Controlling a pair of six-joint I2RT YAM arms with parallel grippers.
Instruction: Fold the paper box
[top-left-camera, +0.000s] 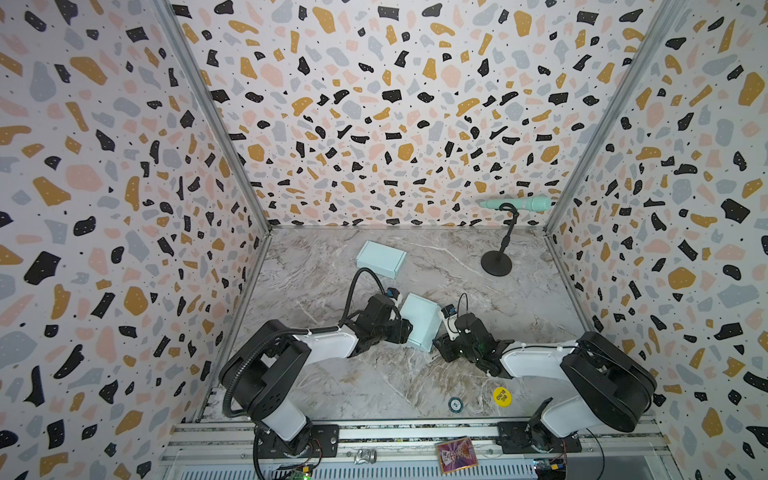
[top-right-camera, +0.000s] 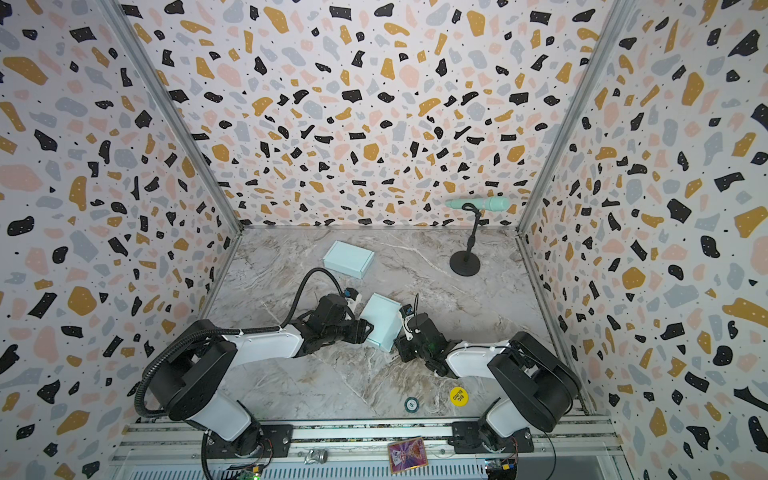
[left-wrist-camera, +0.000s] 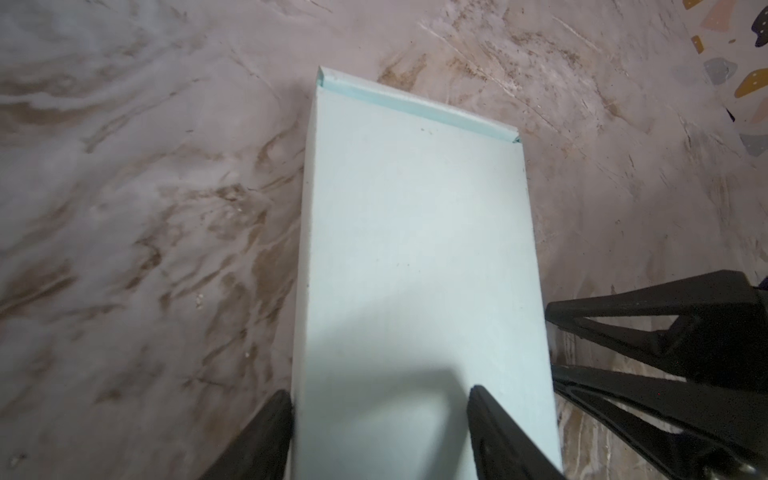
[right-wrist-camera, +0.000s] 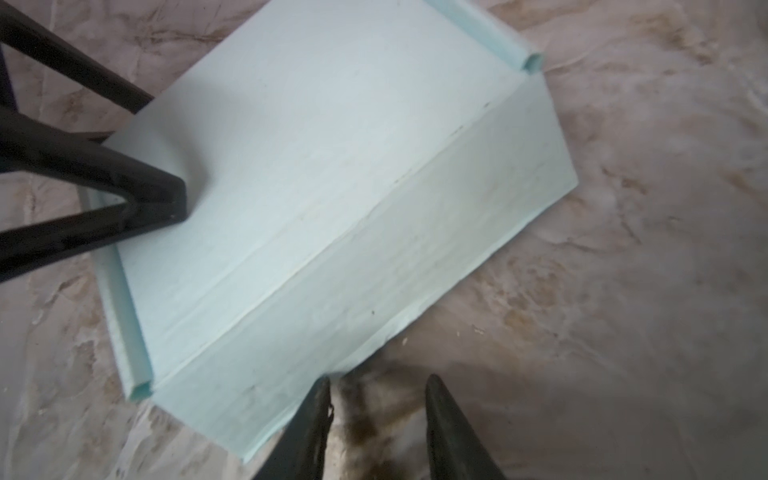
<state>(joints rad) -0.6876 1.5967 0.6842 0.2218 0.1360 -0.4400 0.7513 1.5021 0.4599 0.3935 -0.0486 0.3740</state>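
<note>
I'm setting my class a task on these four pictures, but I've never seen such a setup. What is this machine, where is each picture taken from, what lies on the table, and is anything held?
These are two robot arms on a rail, each ending in a two-fingered end effector. Two pictures look down from overhead; two come from cameras on the arms' wrists. On the marble table lie a teal paper box between the arms, a second box behind it, a microphone on a stand, a yellow BIG BLIND disc and a round chip. The left end effector reaches over the paper box with jaws apart; the right end effector is open at its edge. Neither grips anything.
</note>
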